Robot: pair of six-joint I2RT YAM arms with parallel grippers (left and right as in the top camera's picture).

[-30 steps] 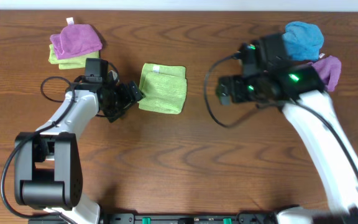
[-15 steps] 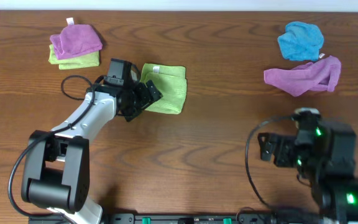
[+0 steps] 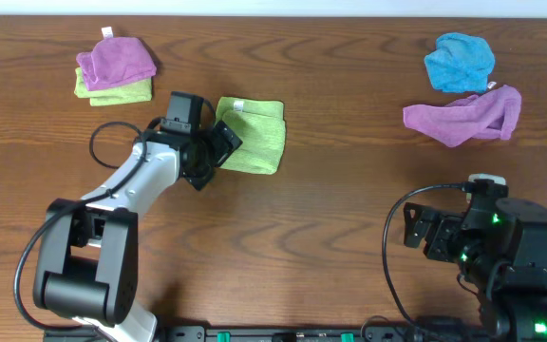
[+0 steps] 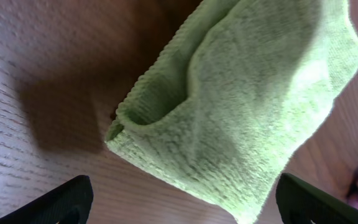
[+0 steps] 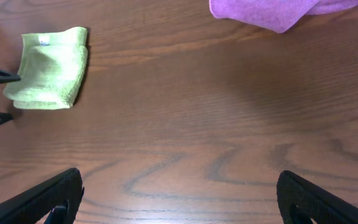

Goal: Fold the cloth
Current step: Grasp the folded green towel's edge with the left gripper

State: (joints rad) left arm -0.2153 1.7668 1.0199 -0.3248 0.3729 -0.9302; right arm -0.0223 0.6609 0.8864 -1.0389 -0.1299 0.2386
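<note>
The lime-green cloth [image 3: 252, 136] lies folded into a small rectangle on the table, left of centre, with its white tag [image 3: 238, 105] at the far edge. My left gripper [image 3: 218, 144] is open at the cloth's left edge, just above the table. In the left wrist view the folded cloth [image 4: 241, 93] fills the frame, its layered edge showing, with the open fingers [image 4: 182, 208] on both sides below it. My right gripper [image 3: 416, 233] is open and empty at the front right, far from the cloth, which shows at the upper left of its view [image 5: 48, 68].
A purple cloth [image 3: 117, 62] sits on another lime-green cloth [image 3: 112, 92] at the back left. A bright blue cloth [image 3: 459, 62] and a second purple cloth [image 3: 465, 116] lie at the back right. The table is brown wood [image 3: 349, 209].
My right arm has pulled back from the blue and purple cloths to the front right. My left gripper has moved right to the lime-green cloth's left edge.
</note>
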